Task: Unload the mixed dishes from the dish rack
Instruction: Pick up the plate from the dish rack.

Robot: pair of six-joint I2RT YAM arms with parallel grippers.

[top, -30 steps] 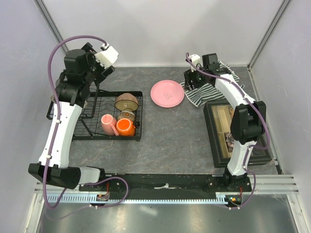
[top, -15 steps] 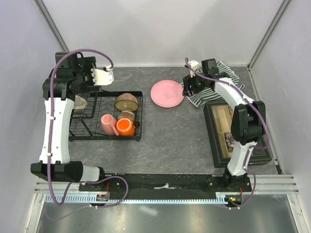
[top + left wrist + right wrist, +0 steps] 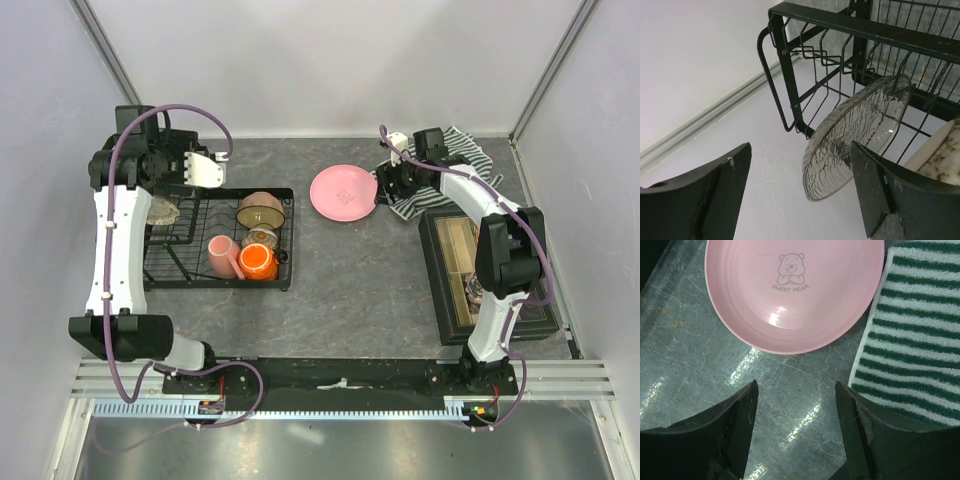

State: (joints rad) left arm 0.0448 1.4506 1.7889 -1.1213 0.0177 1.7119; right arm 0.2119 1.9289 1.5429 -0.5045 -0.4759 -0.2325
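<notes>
The black wire dish rack [image 3: 222, 272] stands at the left. Its basket holds a tan-brown bowl [image 3: 262, 208], a small floral bowl [image 3: 260, 238], an orange mug [image 3: 257, 262] and a pink mug [image 3: 219, 255]. The small patterned oval dish [image 3: 163, 211] leans on edge at the rack's left end. My left gripper [image 3: 158, 196] is open; in its wrist view [image 3: 800, 172] the dish [image 3: 860, 125] stands between the fingers, near the right finger [image 3: 890, 195]. The pink round plate [image 3: 344, 192] lies on the table. My right gripper [image 3: 388, 186] is open and empty just beside that plate [image 3: 795, 290].
A green-and-white striped towel [image 3: 440, 180] lies at the back right, and its edge shows in the right wrist view [image 3: 915, 330]. A dark compartmented box [image 3: 480, 270] sits at the right. The left wall is close behind the rack [image 3: 815, 60].
My left wrist has swung left and down to the rack's left end, bringing the open fingers around the oval dish. My right gripper has shifted slightly nearer, beside the pink plate.
</notes>
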